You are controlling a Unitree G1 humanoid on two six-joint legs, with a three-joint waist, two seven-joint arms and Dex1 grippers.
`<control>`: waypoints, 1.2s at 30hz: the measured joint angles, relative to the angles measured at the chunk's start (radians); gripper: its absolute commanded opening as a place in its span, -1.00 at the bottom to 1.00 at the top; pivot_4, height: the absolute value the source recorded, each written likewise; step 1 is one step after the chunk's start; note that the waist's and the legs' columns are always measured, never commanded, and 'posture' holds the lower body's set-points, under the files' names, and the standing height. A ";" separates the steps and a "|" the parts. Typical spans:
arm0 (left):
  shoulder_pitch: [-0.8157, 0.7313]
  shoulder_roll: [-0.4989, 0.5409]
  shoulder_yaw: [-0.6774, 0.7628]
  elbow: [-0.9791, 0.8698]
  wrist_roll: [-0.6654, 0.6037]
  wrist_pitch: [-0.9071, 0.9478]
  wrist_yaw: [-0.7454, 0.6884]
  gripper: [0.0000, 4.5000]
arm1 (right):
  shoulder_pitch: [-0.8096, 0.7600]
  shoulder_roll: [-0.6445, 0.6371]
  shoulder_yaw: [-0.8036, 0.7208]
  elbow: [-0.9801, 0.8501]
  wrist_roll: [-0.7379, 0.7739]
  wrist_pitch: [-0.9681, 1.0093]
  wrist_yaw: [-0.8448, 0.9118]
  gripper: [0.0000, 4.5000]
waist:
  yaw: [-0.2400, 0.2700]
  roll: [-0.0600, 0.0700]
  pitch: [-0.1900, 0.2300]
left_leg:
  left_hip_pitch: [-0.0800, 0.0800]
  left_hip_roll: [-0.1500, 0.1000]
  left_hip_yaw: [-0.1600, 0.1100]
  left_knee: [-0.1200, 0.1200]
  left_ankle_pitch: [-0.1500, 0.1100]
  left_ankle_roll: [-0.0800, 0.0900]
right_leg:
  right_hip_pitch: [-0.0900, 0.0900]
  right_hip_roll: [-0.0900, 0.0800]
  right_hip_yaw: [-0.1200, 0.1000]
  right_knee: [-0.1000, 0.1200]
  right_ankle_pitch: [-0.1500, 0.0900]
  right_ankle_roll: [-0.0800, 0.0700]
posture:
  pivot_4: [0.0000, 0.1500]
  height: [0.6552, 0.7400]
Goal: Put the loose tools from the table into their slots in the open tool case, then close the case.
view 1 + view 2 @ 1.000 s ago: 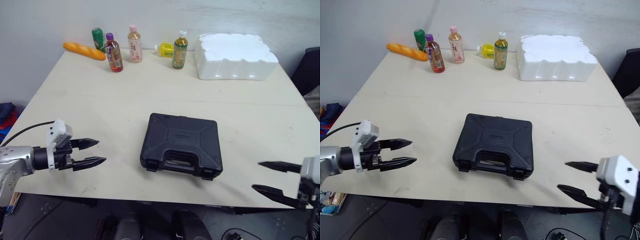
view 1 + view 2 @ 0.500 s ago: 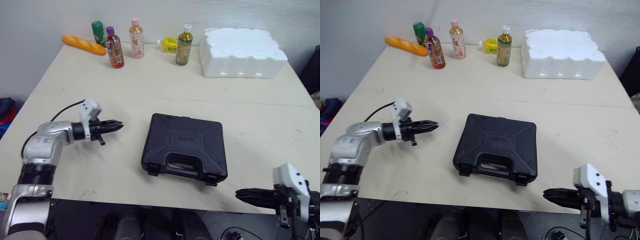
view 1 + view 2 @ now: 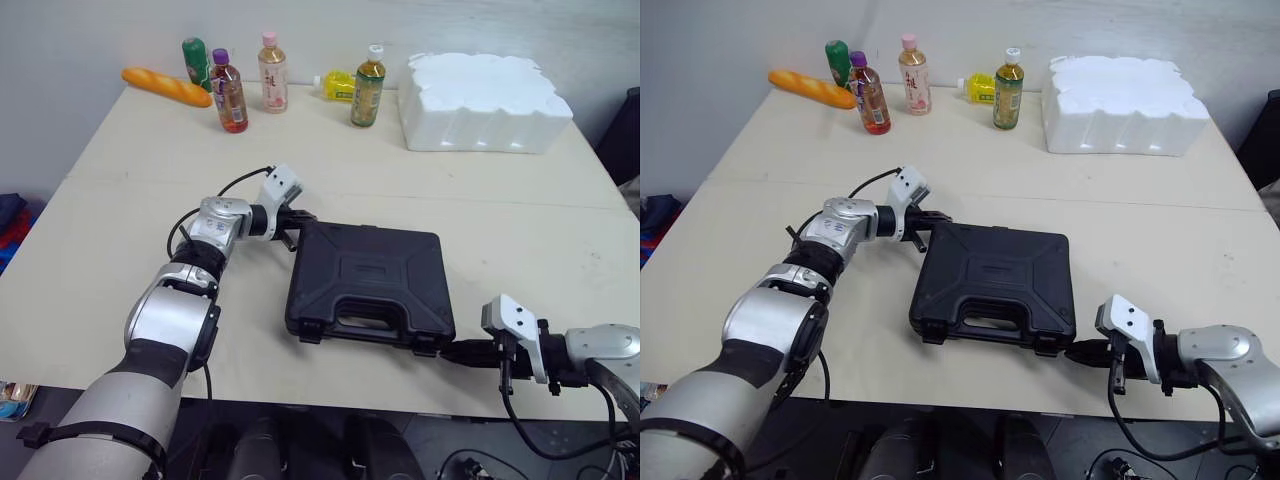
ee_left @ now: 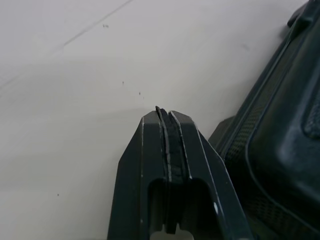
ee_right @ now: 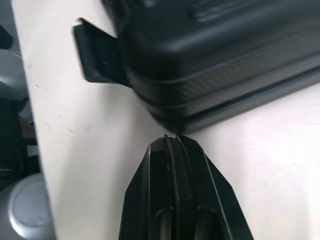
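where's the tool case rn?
Head views: the closed black tool case lies front-centre on the table, the left gripper at its far left corner and the right gripper at its near right corner.

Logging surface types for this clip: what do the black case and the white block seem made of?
Tool case: looks like moulded hard plastic, matte black; raised lid panels, moulded handle, finely textured side band in the right wrist view. White block: probably expanded polystyrene foam; chalky white, lumpy top, scalloped sides.
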 measured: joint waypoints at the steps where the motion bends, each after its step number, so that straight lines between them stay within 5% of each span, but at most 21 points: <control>1: 0.000 0.002 0.000 0.001 0.003 -0.008 -0.016 -0.97 | -0.001 0.001 0.000 0.008 -0.002 -0.001 0.000 -1.00 | 0.000 0.000 0.000 | 0.000 0.000 0.000 0.000 0.000 0.000 | 0.000 0.000 0.000 0.001 0.000 0.000 | 1.00 0.89; 10: 0.121 0.119 -0.014 -0.229 -0.006 -0.027 -0.481 -0.97 | -0.030 -0.028 -0.043 0.089 -0.037 -0.027 0.030 -1.00 | -0.001 0.000 0.000 | 0.000 0.001 0.000 0.000 0.000 -0.001 | -0.001 0.000 0.000 0.004 -0.002 -0.003 | 1.00 0.89; 18: 0.138 0.120 0.000 -0.266 -0.001 0.007 -0.347 -0.97 | 0.085 -0.121 -0.045 0.079 -0.031 -0.021 0.170 -1.00 | 0.004 0.000 0.000 | 0.001 0.002 -0.002 0.007 -0.002 0.003 | 0.000 -0.002 0.000 0.010 -0.002 -0.003 | 1.00 0.89; 25: 0.113 0.068 -0.001 -0.246 0.000 0.009 -0.285 -0.97 | 0.001 -0.086 0.007 0.073 -0.030 -0.012 0.176 -1.00 | -0.003 0.000 0.000 | 0.000 0.002 -0.002 0.009 -0.002 0.003 | 0.000 -0.003 0.000 0.011 -0.002 -0.003 | 1.00 0.89; 30: 0.168 0.073 -0.020 -0.312 0.000 0.025 -0.338 -0.97 | -0.070 -0.057 0.064 0.115 -0.052 -0.004 0.171 -1.00 | -0.003 0.000 0.000 | 0.000 0.002 -0.001 0.011 -0.002 0.002 | 0.000 -0.001 0.001 0.012 -0.002 -0.003 | 1.00 0.89; 36: 0.416 0.256 -0.085 -0.736 -0.046 0.156 -0.586 -0.97 | -0.205 -0.025 0.109 0.205 -0.097 -0.027 0.161 -1.00 | -0.028 0.002 0.000 | 0.004 0.009 0.002 0.010 -0.004 -0.001 | 0.000 0.003 0.006 0.014 -0.005 -0.007 | 1.00 0.89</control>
